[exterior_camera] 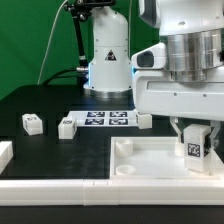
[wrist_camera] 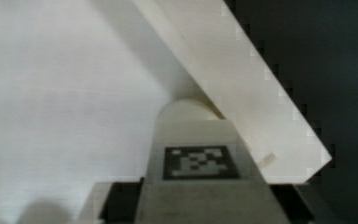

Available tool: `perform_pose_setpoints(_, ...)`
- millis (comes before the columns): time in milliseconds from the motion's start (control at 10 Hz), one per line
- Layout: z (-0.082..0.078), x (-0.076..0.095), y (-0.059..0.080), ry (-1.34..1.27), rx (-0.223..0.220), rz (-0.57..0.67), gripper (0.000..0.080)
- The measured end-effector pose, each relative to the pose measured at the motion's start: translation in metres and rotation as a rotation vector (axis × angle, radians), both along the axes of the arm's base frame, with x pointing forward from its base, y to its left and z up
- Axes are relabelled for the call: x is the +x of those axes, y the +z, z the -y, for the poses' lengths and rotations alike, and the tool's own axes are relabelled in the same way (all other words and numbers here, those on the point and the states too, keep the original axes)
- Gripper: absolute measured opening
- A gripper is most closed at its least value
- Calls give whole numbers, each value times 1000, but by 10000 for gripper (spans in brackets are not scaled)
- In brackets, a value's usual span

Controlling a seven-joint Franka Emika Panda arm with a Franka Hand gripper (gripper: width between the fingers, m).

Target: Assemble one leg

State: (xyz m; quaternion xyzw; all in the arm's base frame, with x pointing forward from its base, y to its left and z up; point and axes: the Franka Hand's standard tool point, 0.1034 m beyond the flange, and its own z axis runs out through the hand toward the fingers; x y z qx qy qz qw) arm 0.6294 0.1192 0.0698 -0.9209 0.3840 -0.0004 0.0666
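My gripper is shut on a leg, a small white block whose black-and-white tag faces the exterior camera. It holds the leg upright at the near right corner of the large white panel. In the wrist view the leg stands between my fingers, its far end down by the panel's raised rim near a corner. Whether the leg touches the panel I cannot tell. Three more legs lie on the black table: two at the exterior view's left, one behind the panel.
The marker board lies on the table between the loose legs. A white rail runs along the front edge, and a white block sits at the far left. The arm's base stands at the back.
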Motion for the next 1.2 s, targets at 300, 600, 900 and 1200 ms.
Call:
perform_pose_setpoints(300,-1,0,0,-45,11,-6,291)
perform_pose_setpoints(600,-7,0,2,197,-3,-3,606)
perform_pose_setpoints(900,-7,4,1,542,-23,40,648)
perform_pose_setpoints(1200,-5,7,2,920,-73,66,649)
